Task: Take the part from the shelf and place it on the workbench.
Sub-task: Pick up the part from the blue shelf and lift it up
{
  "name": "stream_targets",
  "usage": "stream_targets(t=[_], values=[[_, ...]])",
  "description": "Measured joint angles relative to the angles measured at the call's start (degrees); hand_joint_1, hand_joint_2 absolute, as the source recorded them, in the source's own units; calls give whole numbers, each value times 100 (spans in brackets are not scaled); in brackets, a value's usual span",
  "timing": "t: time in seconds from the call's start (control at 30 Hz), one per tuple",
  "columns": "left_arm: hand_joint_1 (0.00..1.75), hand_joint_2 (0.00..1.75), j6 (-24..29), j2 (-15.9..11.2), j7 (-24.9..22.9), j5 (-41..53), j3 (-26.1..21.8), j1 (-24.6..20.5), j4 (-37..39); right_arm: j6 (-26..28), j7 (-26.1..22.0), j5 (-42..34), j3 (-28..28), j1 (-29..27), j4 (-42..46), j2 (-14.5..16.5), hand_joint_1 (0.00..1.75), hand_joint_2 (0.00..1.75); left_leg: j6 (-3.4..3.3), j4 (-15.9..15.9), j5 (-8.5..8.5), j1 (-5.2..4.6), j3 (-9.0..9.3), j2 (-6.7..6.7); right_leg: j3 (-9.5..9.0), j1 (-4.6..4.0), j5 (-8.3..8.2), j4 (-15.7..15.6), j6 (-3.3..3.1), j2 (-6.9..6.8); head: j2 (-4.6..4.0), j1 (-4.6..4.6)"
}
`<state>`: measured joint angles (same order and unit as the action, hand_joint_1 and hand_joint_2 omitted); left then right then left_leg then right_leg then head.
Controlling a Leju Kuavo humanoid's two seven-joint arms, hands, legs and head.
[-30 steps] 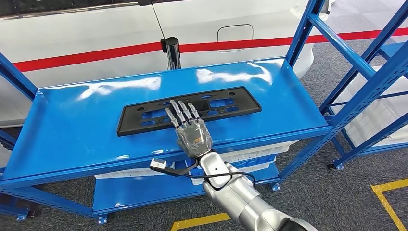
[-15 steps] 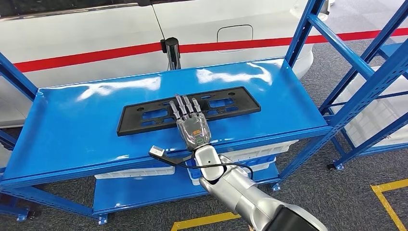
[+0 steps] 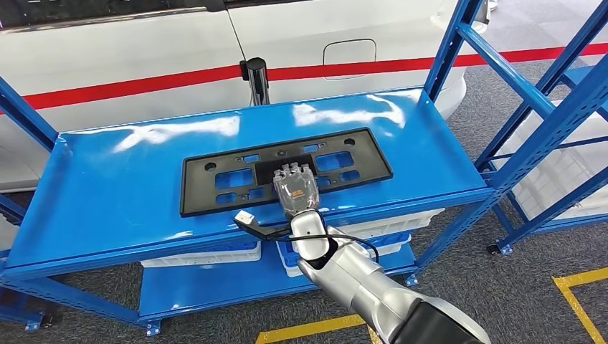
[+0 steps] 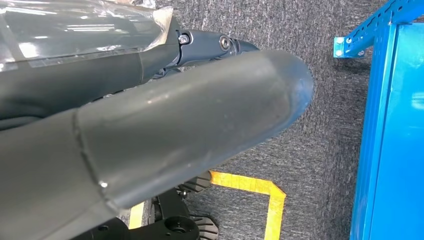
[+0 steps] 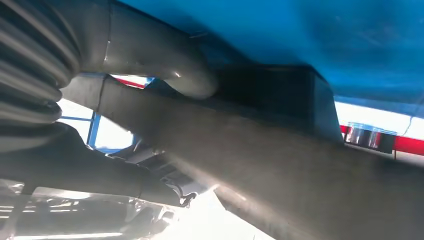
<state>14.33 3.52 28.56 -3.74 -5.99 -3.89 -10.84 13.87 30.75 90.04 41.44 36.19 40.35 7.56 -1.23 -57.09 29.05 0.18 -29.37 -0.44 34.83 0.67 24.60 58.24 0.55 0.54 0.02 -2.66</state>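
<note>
Gripping the near long edge of the black part (image 3: 285,170) with my right hand (image 3: 295,192), I see it lying lengthways across the blue shelf (image 3: 107,193), directly ahead.

Black part (image 3: 287,169) on glossy blue shelf (image 3: 115,193).
Silver arm w/ grey hand (image 3: 295,192); white car (image 3: 143,50) w/ red stripe; grey floor (image 3: 502,287), yellow lines.

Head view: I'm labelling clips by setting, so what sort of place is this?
Probably a car workshop or assembly area: blue steel shelf holding a black plastic part, a white car body behind, yellow floor marking.
</note>
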Motion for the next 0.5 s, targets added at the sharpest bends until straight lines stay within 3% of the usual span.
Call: stream_targets(t=[0.23,0.4,0.5], values=[[0,0,0,0,-25,22,-23,0,0,38,-38,1,0,1,50,-5,175,175,0,0,0,1,5,0,-4,-1,0,0,0,0,0,-1],[0,0,8,0,-23,102,-32,1,0,564,-98,-1,5,-128,272,-58,175,175,0,0,0,1,3,0,-2,-1,0,0,0,0,0,-1],[0,0,17,2,-23,188,-33,0,0,1167,-178,-1,7,-231,573,-129,175,175,0,0,0,1,2,-1,3,-1,0,0,0,4,0,1]])
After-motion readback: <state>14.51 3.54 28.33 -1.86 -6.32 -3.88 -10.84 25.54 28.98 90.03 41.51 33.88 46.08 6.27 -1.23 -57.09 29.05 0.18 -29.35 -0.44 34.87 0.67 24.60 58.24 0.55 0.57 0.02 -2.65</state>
